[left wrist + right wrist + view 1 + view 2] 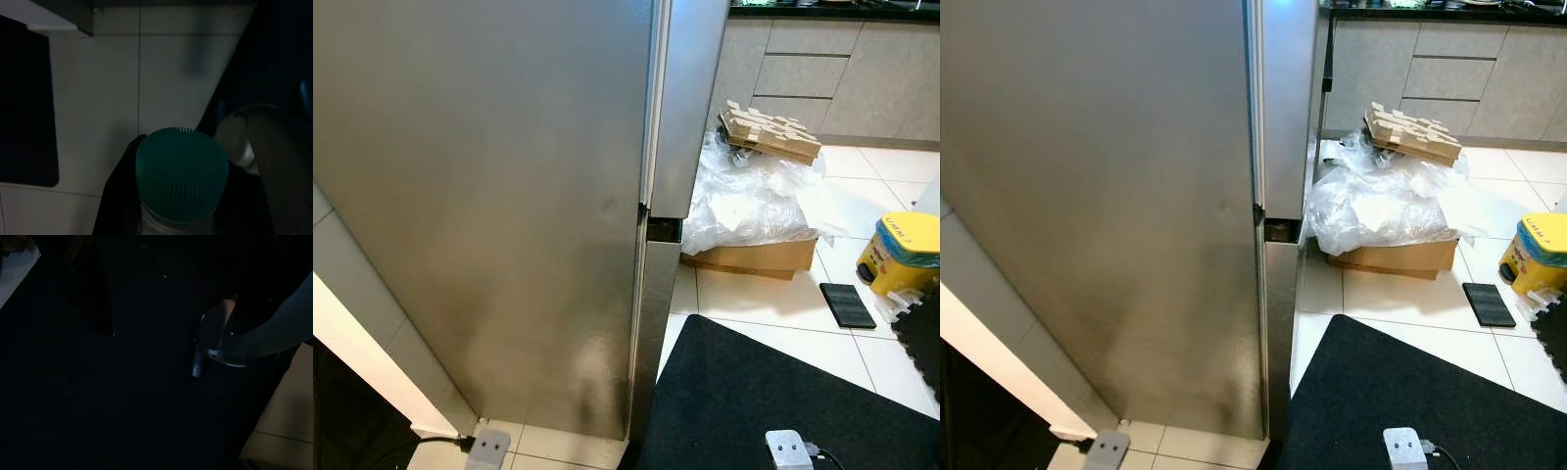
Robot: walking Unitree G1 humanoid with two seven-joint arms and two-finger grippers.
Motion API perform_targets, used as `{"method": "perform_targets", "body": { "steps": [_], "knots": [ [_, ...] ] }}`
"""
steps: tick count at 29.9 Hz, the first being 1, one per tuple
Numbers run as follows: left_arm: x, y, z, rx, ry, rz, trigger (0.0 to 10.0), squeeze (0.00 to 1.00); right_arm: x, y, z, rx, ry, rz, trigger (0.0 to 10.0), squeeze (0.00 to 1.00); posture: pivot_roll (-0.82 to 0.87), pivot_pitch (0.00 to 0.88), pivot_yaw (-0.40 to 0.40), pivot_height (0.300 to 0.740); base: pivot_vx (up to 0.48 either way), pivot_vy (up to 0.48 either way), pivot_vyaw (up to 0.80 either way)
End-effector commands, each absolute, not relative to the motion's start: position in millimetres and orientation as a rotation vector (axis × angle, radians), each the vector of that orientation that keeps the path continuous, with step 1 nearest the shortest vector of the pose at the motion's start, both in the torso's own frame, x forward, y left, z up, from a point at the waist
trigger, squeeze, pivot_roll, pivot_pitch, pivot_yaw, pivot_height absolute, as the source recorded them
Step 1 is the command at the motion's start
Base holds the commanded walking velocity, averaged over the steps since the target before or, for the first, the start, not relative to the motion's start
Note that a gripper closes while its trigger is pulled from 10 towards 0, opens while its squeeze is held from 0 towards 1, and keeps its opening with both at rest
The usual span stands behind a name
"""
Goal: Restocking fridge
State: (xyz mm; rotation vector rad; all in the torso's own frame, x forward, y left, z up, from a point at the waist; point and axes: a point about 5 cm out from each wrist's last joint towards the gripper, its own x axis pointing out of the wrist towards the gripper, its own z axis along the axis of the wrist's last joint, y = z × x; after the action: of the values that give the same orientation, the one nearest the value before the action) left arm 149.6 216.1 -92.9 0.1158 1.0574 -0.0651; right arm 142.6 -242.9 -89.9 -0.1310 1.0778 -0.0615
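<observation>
A tall stainless steel fridge [489,196] stands right in front of me, seen from its side. Its upper door [690,98] and lower door [651,323] look closed, with a dark gap between them. In the left wrist view my left gripper [181,152] is shut on a bottle with a ribbed teal cap [182,171], a black finger [117,196] on each side, held low over pale floor tiles. Both arms hang low, their grey wrists [489,448] [788,450] at the bottom edge. The right wrist view is very dark, over the black mat.
A black mat [773,401] lies on the tiled floor right of the fridge. Beyond it sits a cardboard box under crumpled plastic wrap [754,211], with a stack of flat cardboard pieces [769,132] on top. A yellow tub [901,253] and a flat black object [847,305] lie right. Grey cabinets [813,69] line the back.
</observation>
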Motion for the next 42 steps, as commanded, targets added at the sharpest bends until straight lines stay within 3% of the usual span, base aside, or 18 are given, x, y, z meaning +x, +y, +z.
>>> {"method": "perform_targets", "body": {
  "steps": [1,17,28,42],
  "knots": [
    [146,224,-93,0.12,1.075,-0.04,10.0,0.0,143,-243,-90,-0.131,1.085,-0.069,10.0,0.0,0.08,0.0,0.012,0.74,0.0,0.0,0.0],
    [170,226,-83,0.109,1.025,-0.015,10.0,0.0,155,-221,-91,-0.198,1.083,0.039,10.0,0.0,0.07,0.0,0.002,0.74,0.0,0.0,0.0],
    [158,213,-91,0.1,1.064,-0.049,10.0,0.0,160,-212,-91,-0.212,1.082,0.058,10.0,0.0,0.07,0.0,0.007,0.74,0.0,0.0,0.0],
    [155,206,-94,0.109,1.076,-0.076,10.0,0.0,151,-220,-93,-0.222,1.105,0.042,10.0,0.0,0.05,0.0,0.007,0.74,0.0,0.0,0.0]
  ]
}}
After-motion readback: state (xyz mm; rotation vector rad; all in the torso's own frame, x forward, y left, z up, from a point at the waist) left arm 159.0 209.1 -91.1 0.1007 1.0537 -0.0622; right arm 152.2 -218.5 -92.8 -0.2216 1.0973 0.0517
